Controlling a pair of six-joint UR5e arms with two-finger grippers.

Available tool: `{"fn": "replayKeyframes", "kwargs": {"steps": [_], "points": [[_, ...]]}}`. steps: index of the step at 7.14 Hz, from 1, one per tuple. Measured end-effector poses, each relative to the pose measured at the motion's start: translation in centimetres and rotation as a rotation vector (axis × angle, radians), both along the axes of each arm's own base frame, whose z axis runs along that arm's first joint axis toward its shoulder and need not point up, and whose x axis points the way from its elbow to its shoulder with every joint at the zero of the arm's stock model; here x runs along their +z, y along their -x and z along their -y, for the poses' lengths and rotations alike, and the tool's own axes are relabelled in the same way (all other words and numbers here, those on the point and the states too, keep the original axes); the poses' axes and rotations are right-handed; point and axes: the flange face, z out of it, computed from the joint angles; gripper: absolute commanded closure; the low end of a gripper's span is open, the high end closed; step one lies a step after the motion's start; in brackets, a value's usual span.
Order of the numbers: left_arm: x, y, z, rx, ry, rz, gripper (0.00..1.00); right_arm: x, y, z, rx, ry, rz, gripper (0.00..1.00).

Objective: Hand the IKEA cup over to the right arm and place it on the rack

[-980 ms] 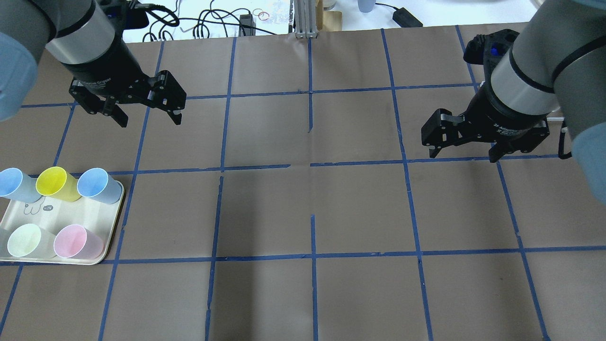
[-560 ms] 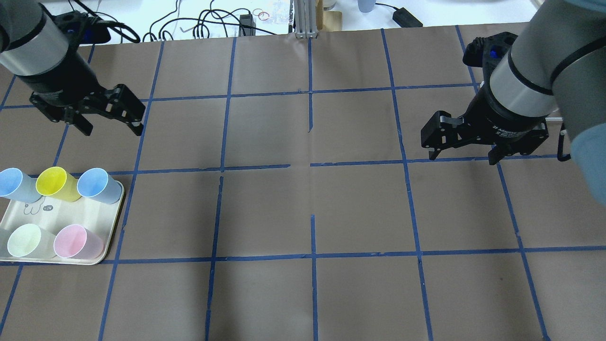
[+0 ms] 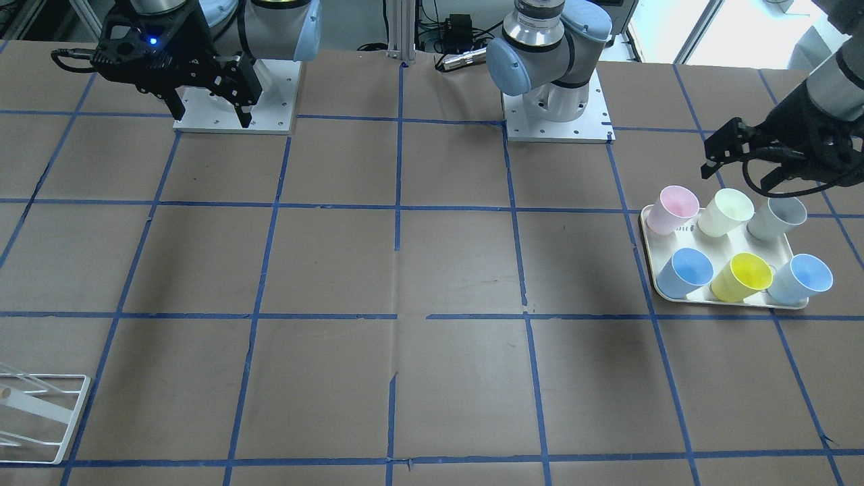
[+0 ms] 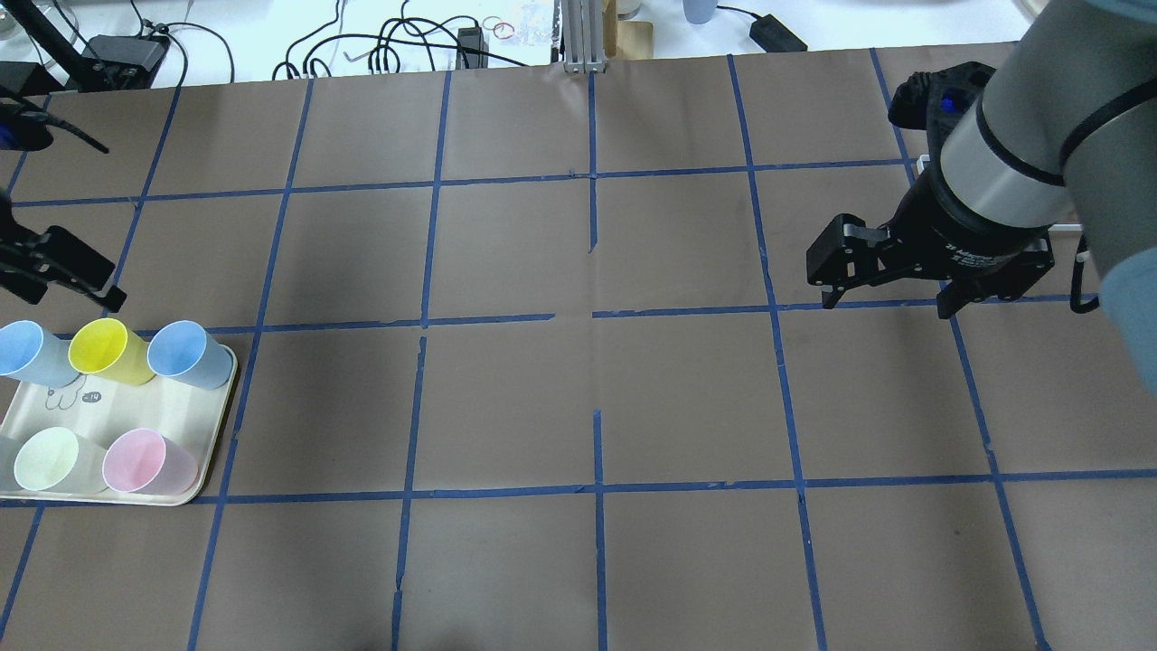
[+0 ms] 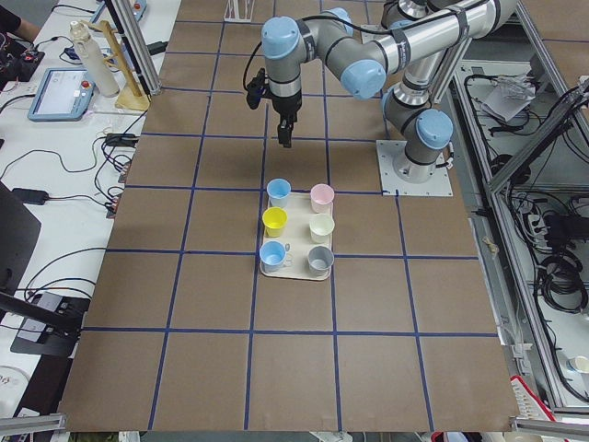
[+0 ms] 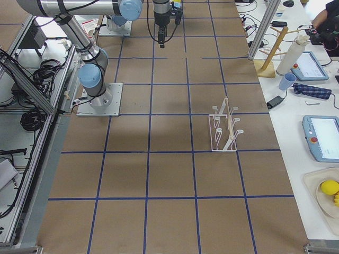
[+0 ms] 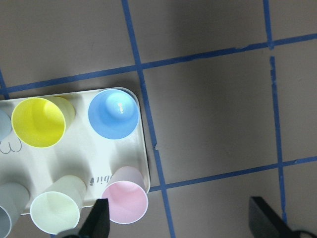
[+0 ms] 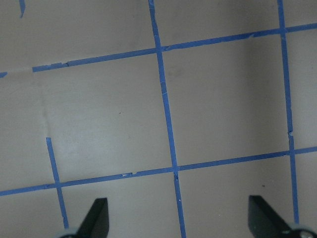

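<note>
The IKEA cup (image 3: 725,211), pale cream, stands upright on the cream tray (image 3: 648,250) between a pink cup (image 3: 675,206) and a grey cup (image 3: 776,217). It also shows in the overhead view (image 4: 50,458) and the left wrist view (image 7: 55,212). My left gripper (image 3: 736,177) is open and empty, hovering above the tray's robot-side edge, apart from the cups. My right gripper (image 4: 886,306) is open and empty above bare table on the other side. The white wire rack (image 6: 225,129) stands far from both grippers, and its corner shows in the front view (image 3: 34,412).
The tray also holds a bright yellow cup (image 3: 742,277) and two blue cups (image 3: 685,270) (image 3: 800,277). The table is brown paper with a blue tape grid. Cables and boxes lie beyond the far edge (image 4: 389,45).
My left gripper has swung left across the table and nearer to the tray, still open. The right gripper has barely moved.
</note>
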Motion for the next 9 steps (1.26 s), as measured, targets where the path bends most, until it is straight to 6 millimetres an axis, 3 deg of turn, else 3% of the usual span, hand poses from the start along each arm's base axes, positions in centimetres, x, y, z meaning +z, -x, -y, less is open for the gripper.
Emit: {"fn": "replayKeyframes", "kwargs": {"steps": [2,4,7,9], "points": [[-3.1,-6.0,0.3,-0.072,0.051,0.027,0.0,0.1,-1.2,-0.4,0.01,-0.011,0.114,0.0],[-6.8,-11.0,-1.6,-0.13,0.043,0.002,0.0,0.2,-3.4,-0.1,0.021,-0.017,0.326,0.0],[-12.4,-14.5,-3.8,-0.239,0.077,0.035,0.0,1.0,-6.5,0.4,0.015,-0.033,0.728,0.0],[-15.0,-15.7,-5.2,-0.28,0.082,0.04,0.0,0.0,-7.8,0.4,-0.006,-0.062,0.976,0.0]]}}
